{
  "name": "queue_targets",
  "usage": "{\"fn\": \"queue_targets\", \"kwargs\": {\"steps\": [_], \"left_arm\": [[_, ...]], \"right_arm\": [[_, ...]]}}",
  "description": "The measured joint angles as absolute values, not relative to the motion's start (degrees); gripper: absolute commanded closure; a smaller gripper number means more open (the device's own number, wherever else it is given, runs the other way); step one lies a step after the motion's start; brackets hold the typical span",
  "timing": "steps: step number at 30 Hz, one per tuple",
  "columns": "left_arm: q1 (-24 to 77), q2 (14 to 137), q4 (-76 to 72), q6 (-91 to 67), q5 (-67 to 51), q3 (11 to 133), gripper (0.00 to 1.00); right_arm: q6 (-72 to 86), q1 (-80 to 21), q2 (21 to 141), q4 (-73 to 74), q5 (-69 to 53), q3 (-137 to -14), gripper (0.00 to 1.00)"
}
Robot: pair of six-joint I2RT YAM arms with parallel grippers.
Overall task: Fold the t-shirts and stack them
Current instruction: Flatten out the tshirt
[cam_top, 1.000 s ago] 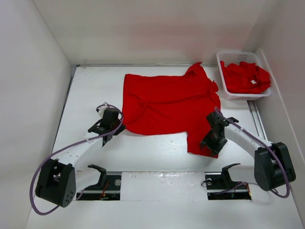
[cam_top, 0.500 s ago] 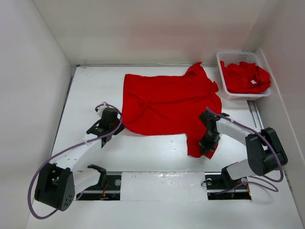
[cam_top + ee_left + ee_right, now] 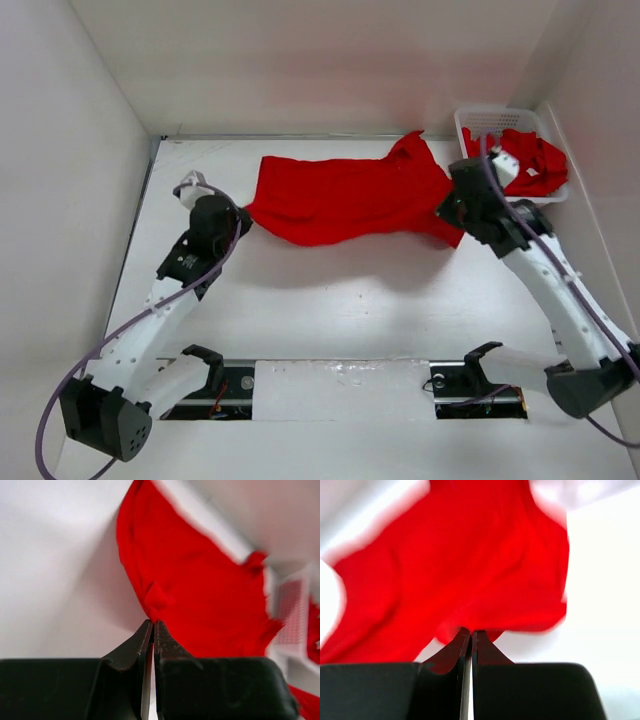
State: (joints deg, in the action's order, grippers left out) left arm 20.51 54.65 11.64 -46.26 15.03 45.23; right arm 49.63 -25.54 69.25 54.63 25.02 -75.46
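Observation:
One red t-shirt [image 3: 345, 200] hangs stretched between both grippers over the far half of the table, its lower edge lifted and its far sleeve still near the back. My left gripper [image 3: 243, 215] is shut on the shirt's left corner [image 3: 156, 605]. My right gripper [image 3: 447, 212] is shut on the right corner [image 3: 470, 625]. In both wrist views the black fingertips [image 3: 152, 625] [image 3: 471, 632] pinch red cloth. More red t-shirts [image 3: 520, 160] lie bunched in the basket, one with a white tag.
A white slotted basket [image 3: 480, 122] stands at the back right corner, close behind the right arm's wrist. White walls enclose the table on the left, back and right. The arm bases and their mounting rail [image 3: 340, 380] lie along the near edge.
The right gripper closed on the shirt's near right corner. Both arms then moved away from the bases, carrying the shirt's near edge toward the back, so the cloth now spans a narrower band.

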Motion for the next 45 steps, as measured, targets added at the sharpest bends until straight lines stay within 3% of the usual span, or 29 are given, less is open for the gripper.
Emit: {"fn": "queue_targets", "kwargs": {"steps": [11,18,23,28,33,39,45], "left_arm": [[20.56,53.34,8.23,-39.51,23.2,68.73,1.0],[20.69,49.52,4.4,-31.66,22.98,78.74,1.0],[20.91,52.84,2.48,-26.79,23.03,88.18,1.0],[19.25,61.95,1.91,-23.4,25.89,94.19,1.0],[14.92,78.59,2.59,-21.15,27.29,102.24,1.0],[14.17,101.56,8.69,-15.81,27.46,123.04,1.0],[14.24,105.56,10.5,-11.53,24.93,135.31,1.0]], "right_arm": [[32.08,-21.45,54.98,43.03,33.67,-93.56,1.0],[19.64,-20.67,56.45,39.9,30.98,-113.14,1.0],[13.76,-20.64,60.47,37.78,28.42,-120.53,1.0],[9.58,-18.65,71.05,35.73,25.39,-124.31,1.0],[7.07,-14.35,85.69,32.38,19.81,-127.61,1.0],[5.52,-11.03,104.53,31.53,14.31,-141.56,1.0],[4.89,-10.85,102.1,26.87,10.81,-142.19,1.0]]}}
